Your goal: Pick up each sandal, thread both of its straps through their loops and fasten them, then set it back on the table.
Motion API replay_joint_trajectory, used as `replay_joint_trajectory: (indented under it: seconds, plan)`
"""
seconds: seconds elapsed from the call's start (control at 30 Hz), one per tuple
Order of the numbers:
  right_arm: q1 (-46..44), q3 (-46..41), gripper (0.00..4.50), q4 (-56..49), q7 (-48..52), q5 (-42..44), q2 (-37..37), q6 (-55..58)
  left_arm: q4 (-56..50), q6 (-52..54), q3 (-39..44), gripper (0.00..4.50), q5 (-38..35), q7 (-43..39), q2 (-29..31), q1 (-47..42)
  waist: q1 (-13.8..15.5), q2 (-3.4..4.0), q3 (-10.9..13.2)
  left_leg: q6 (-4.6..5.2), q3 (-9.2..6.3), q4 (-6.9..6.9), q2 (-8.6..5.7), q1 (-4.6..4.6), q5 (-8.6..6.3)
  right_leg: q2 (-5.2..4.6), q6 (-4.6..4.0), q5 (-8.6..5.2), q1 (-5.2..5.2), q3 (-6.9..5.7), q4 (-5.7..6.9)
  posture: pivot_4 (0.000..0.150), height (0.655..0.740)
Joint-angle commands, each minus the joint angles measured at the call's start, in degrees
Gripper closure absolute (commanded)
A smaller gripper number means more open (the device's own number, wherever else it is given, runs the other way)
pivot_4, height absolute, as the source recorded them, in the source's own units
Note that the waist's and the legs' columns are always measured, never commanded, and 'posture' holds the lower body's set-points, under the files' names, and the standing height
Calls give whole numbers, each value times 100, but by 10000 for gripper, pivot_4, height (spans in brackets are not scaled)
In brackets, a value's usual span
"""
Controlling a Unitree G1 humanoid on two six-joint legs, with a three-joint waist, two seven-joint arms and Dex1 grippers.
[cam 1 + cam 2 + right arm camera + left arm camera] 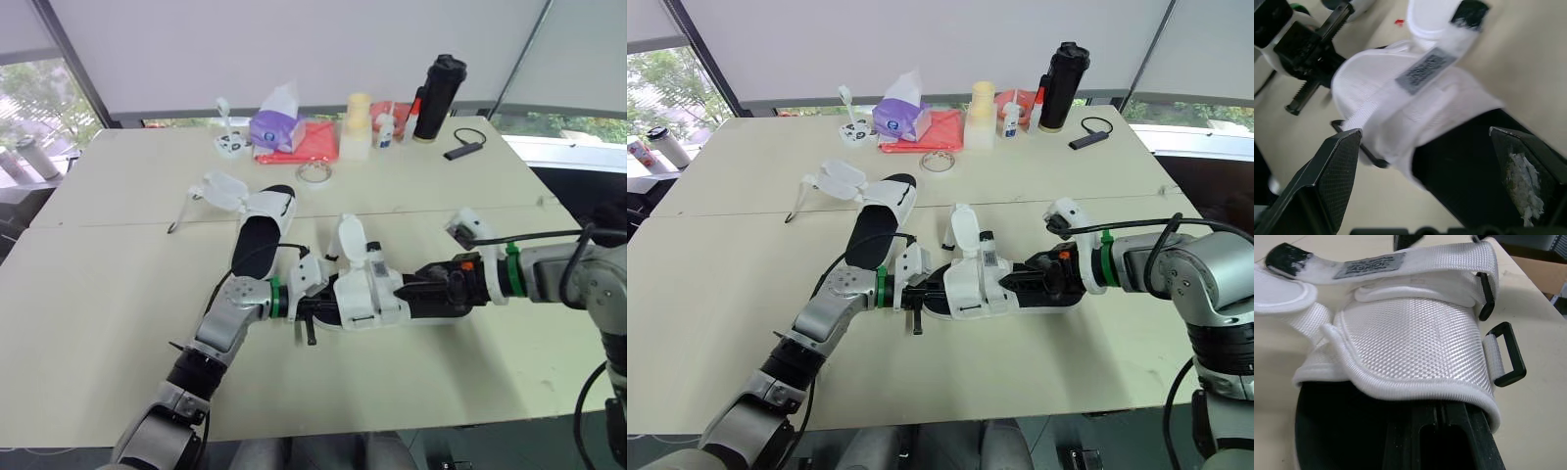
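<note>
So here we've got the near sandal (370, 292) lying on the bench (118, 294) right in the middle, black sole down, white straps on top, with a gripper at each end. The right gripper (1424, 134) sits at one end with its fingers (1334, 181) spread wide apart. They're either side of the sole, and as far as we can see they aren't clamping anything. The left gripper (318, 308) is pushed up against the other end, tucked in under the wide front flap. It's closed, with nothing in its grip. One strap (348, 235) stands up off the sandal, loose, with a dark patch at its tip. In the left wrist view the strap with the grey label (1369, 268) runs across the top to a black loop (1486, 296), and a second loop (1508, 360) sticks out from the side of the flap on a short webbing tab. The far sandal (263, 233) lies a bit further back, near the left arm, with its straps (223, 191) flopped open. Along the far edge of the bench we see a black bottle (438, 96), a purple tissue pack (277, 125), a red cloth (309, 145) and a roll of tape (316, 173), all but the tape well apart from the sandals.
</note>
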Motion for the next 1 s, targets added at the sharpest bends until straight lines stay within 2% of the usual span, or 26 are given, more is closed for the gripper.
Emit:
replay_joint_trajectory:
  seconds: [0.03,0.2,0.4,0.73,0.83,0.97,1.0]
  plan:
    - [-673,165,337,828,178,-159,275,-201,81,-264,-165,45000,105,-106,-6,27,-24,0,0,0,-1,0,0,0,0,0,0,0,0,0,0,1500,7400]
    - [-1345,664,337,1822,490,-480,667,-387,246,-458,-210,45000,179,-131,1,-19,3,1,0,0,-2,1,0,3,0,0,-1,1,3,1,0,1500,7400]
    - [-1754,1170,337,2520,893,-866,882,-646,306,-565,-217,45000,212,-114,-2,-28,17,1,-1,0,-6,-1,-8,-3,0,-2,0,1,-2,1,1,1500,7400]
    - [-1986,1644,337,3007,1396,-1346,1289,-934,270,-588,-185,45000,232,-23,4,11,9,2,-1,-1,-6,0,-8,0,1,-1,3,3,-2,1,4,1500,7400]
    - [-2030,1638,7970,3116,1443,-1447,1338,-983,253,-582,-184,45000,232,-12,11,26,4,2,-1,-1,-6,0,-8,0,1,-1,4,4,-2,1,4,1500,7400]
    - [-2067,1617,27284,3182,1527,-1561,1347,-1033,251,-581,-182,45000,228,-7,16,30,5,2,-1,-2,-6,1,-8,0,1,0,5,4,-2,1,4,1500,7400]
    - [-2083,1609,33350,3204,1544,-1583,1343,-1046,251,-580,-180,45000,227,-5,16,31,4,2,-1,-2,-6,1,-8,0,1,-1,5,4,-2,1,4,1500,7400]
